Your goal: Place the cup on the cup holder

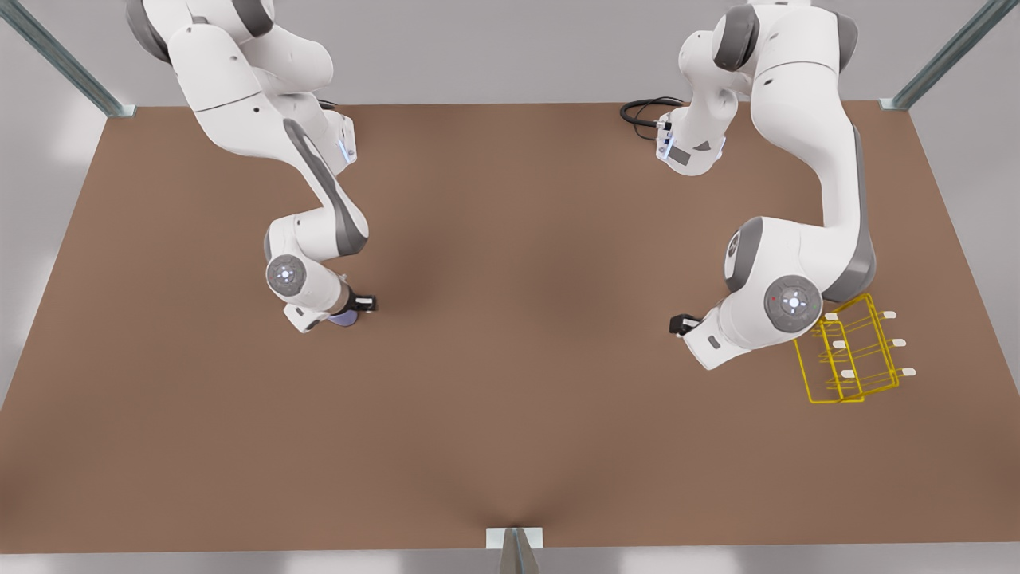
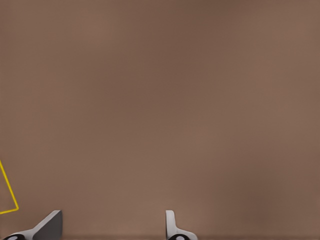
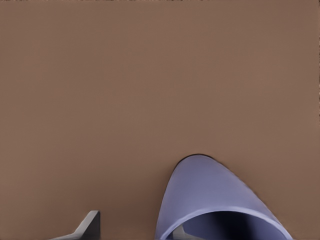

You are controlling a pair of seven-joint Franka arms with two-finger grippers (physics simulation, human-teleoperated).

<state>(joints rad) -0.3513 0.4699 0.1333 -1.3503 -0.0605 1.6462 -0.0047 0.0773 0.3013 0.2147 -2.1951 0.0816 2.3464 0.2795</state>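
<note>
The lavender-blue cup (image 3: 210, 195) has its open rim toward the right wrist camera. My right gripper (image 3: 135, 230) is open around the cup's wall, with one fingertip (image 3: 177, 233) inside the rim and the other outside, apart from the wall. In the front view this is the arm on the left, and the cup (image 1: 344, 319) peeks out under its hand. The yellow wire cup holder (image 1: 857, 351) stands at the front view's right. My left gripper (image 2: 111, 227) hangs open over bare table beside it, with a corner of the cup holder (image 2: 7, 192) at the frame's edge.
The brown table (image 1: 510, 359) spreads wide between the two arms. A black cable (image 1: 641, 112) loops at the back near the base of the arm on the front view's right. Metal posts stand at the table's corners.
</note>
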